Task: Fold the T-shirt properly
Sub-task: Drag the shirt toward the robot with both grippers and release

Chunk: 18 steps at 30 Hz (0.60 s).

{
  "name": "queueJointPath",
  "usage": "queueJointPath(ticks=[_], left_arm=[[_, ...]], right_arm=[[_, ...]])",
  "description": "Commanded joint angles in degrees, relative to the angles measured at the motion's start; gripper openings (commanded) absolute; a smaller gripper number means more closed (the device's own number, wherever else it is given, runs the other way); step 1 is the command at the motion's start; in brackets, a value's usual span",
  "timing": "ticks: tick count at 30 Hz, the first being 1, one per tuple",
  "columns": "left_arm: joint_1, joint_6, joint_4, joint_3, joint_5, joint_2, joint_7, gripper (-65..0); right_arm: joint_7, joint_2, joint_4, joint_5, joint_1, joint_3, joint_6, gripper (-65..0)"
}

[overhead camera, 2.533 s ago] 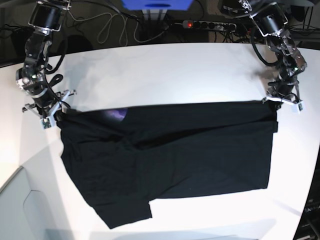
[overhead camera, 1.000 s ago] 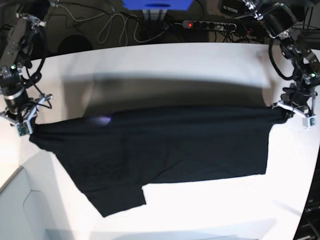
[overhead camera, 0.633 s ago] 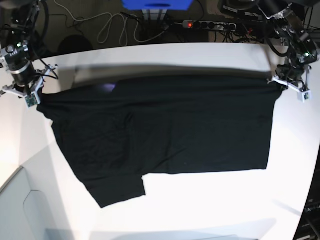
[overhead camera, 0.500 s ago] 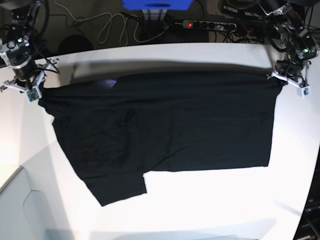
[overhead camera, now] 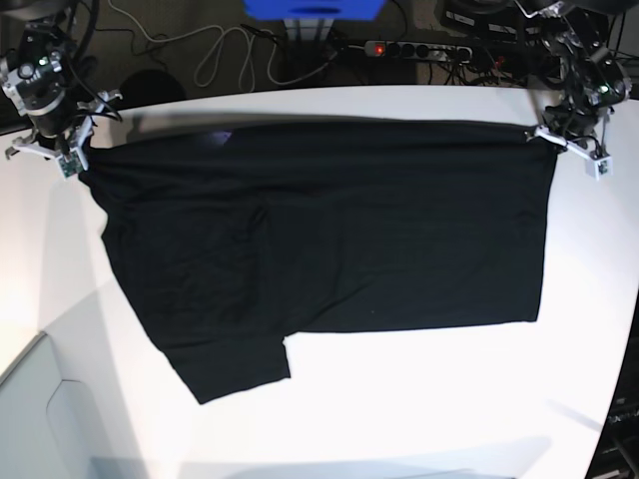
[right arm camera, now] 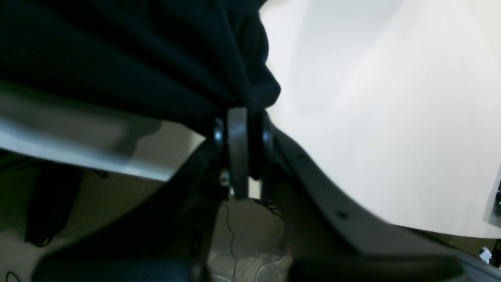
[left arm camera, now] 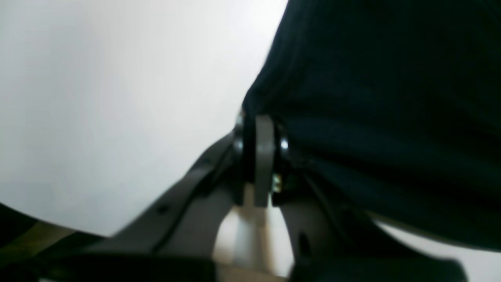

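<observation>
White table [overhead camera: 399,419] | left fingers [left arm camera: 263,156] clenched on T-shirt [overhead camera: 329,230] corner | right fingers [right arm camera: 238,152] likewise

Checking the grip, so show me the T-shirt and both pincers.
T-shirt [overhead camera: 329,225], base view, middle of the cloth.
Left pincer [overhead camera: 551,135], base view, tips at the shirt corner.
Right pincer [overhead camera: 80,152], base view, tips at the other corner.
</observation>
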Motion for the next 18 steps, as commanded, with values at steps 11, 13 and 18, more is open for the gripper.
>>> queueJointPath(ticks=[11, 13, 18], left_arm=[[3.21, 0.14, 0.77, -0.37, -0.17, -0.77, -0.79, -65.0], [3.21, 0.14, 0.86, -0.37, -0.17, 0.11, -0.96, -65.0], [3.21, 0.32, 0.77, -0.02, -0.17, 0.55, -0.52, -65.0]], right_arm=[[0.58, 0.89, 0.75, -0.31, -4.13, 0.64, -0.03, -64.9], [0.58, 0.89, 0.75, -0.31, -4.31, 0.64, -0.03, -64.9], [0.58, 0.89, 0.75, -0.31, -4.57, 0.64, -0.03, -62.0]])
